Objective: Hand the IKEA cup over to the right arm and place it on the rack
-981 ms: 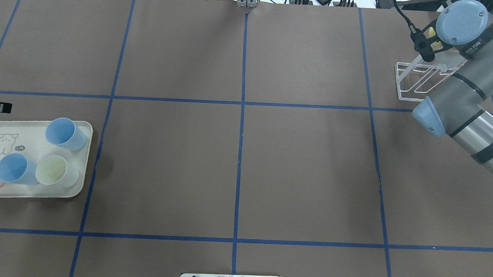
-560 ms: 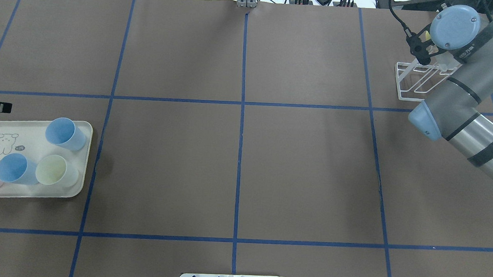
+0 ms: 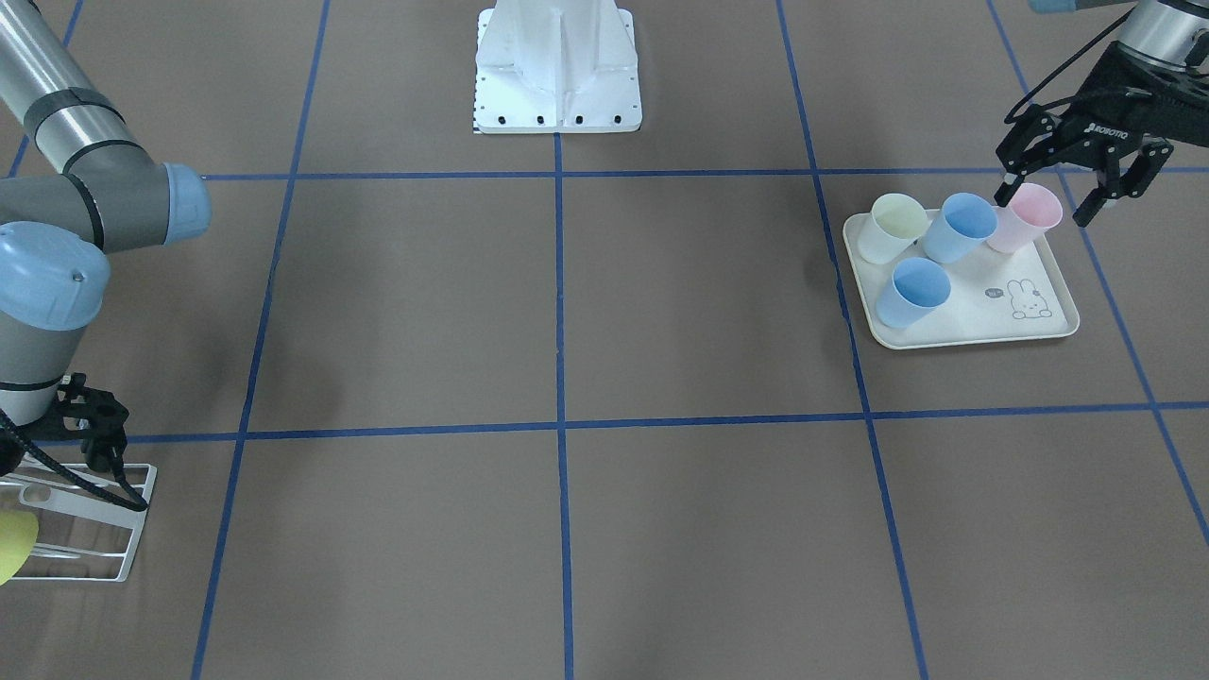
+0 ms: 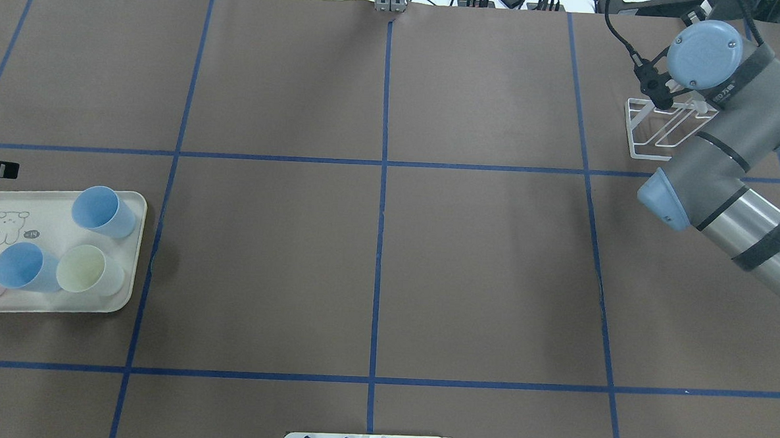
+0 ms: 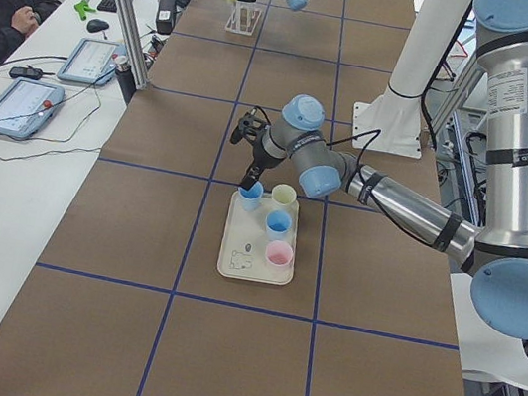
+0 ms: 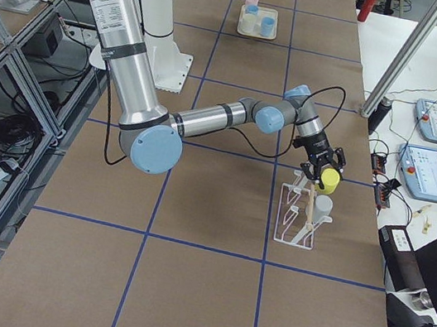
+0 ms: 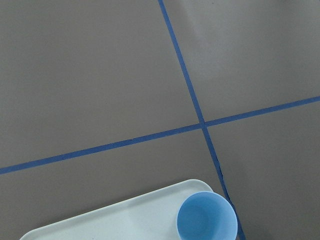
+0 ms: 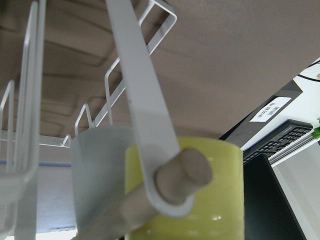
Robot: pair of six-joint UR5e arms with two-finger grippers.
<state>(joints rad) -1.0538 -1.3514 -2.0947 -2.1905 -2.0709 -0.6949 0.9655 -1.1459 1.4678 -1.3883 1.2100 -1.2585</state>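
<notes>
Cup position: the yellow cup (image 6: 330, 180) sits right at the right gripper (image 6: 323, 166), at the top of the rack (image 8: 136, 75) in the table's far right corner. Black fingers flank it and clamp it. The cup's wall is just behind the blunt end of the wooden rod (image 8: 184, 175). A pale grey-white cup (image 8: 100, 170) is beside it, lower on the rack.

Overhead, the right arm (image 4: 729, 148) covers cup and fingers. The front view cuts the cup at the frame edge, and the right wrist view shows no fingers.

Left gripper (image 3: 1047, 210) hangs in the air by the tray (image 3: 963, 326) at the table's left edge, jaws spread apart, holding nothing. The tray carries a blue cup (image 3: 959, 227), a second blue cup (image 3: 911, 291), a pink cup (image 3: 1025, 217) and a pale yellow-green cup (image 3: 897, 227); the pink one is cut off overhead.

- Yellow cup: smooth glossy plastic, tapered.
- Rack: thin white wire loops plus a flat white strip.
- Rod: round pale wood.
- Tray: cream, rounded corners, rabbit drawing.
- Table (image 4: 480, 262): matte brown sheet, blue tape lines.
</notes>
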